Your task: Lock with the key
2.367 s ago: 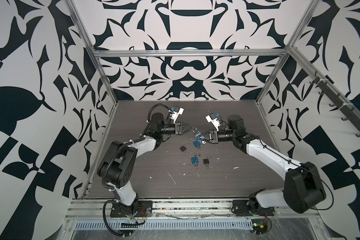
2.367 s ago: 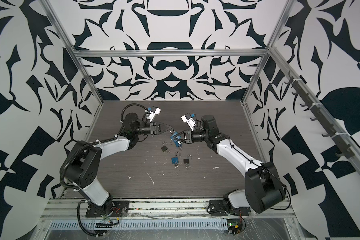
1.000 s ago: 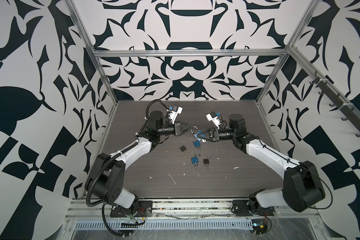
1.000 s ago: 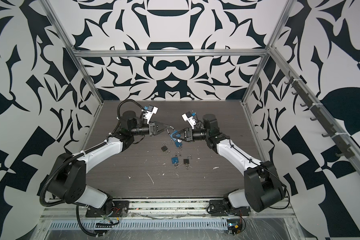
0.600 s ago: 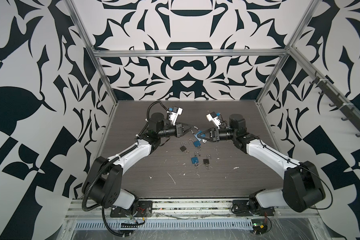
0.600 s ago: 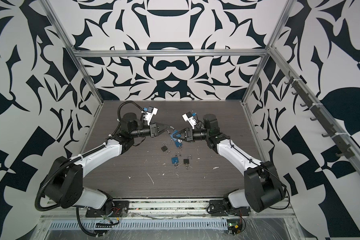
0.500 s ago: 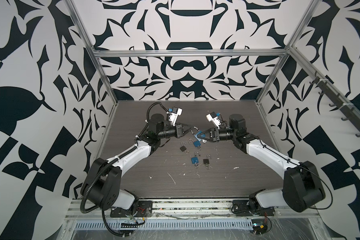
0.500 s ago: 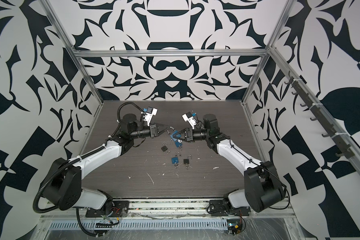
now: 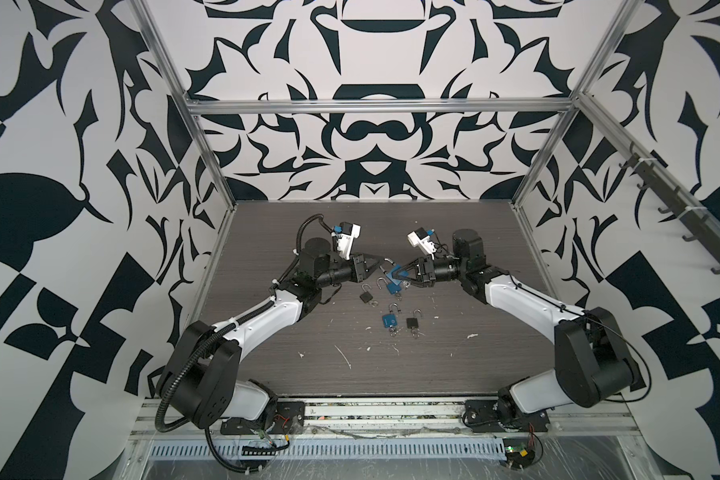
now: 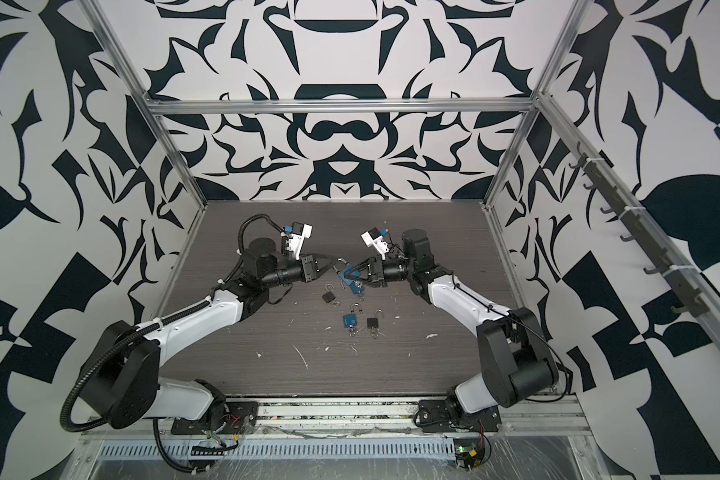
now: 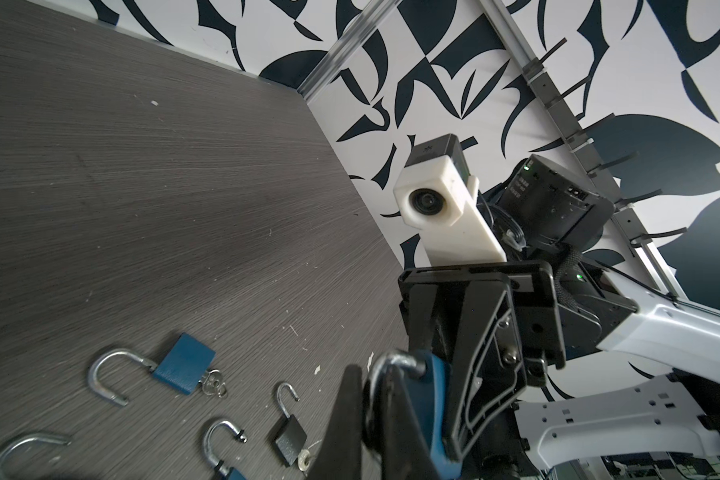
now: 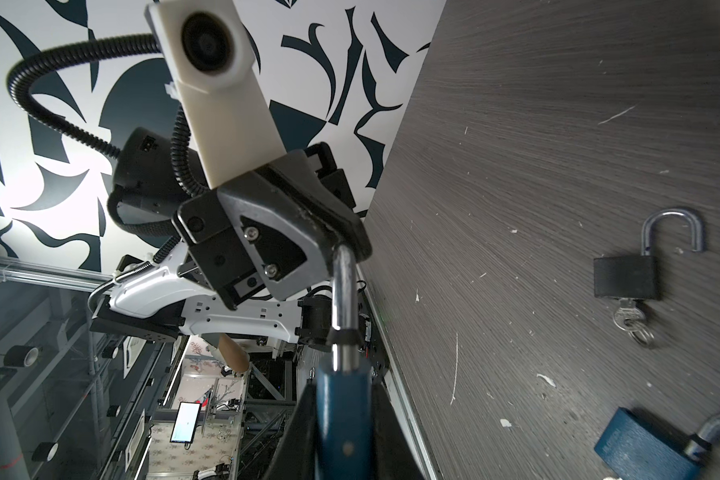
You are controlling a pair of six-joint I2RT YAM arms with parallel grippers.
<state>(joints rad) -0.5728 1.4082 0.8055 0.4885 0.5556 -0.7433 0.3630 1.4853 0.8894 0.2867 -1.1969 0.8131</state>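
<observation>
A blue padlock (image 9: 393,272) (image 10: 345,274) hangs above the table between my two grippers. My right gripper (image 9: 396,275) (image 12: 341,399) is shut on its blue body (image 12: 341,436). My left gripper (image 9: 381,262) (image 11: 371,386) is shut on its silver shackle (image 12: 344,291) (image 11: 391,359). Whether the shackle's free end sits in the body I cannot tell. The held padlock's key shows by my right gripper's fingers. A key (image 12: 625,324) sticks out of a black padlock (image 12: 624,276) lying on the table.
Several open padlocks lie on the dark wood table (image 9: 454,365) below the grippers: a blue one (image 9: 393,287), a black one (image 9: 366,296), another blue one (image 9: 388,320) and another black one (image 9: 412,322). White scraps dot the table front. Patterned walls enclose three sides.
The left arm's elbow and shoulder have swung out toward the front left, while its gripper has stayed at the shackle. The right arm and the blue padlock have barely moved.
</observation>
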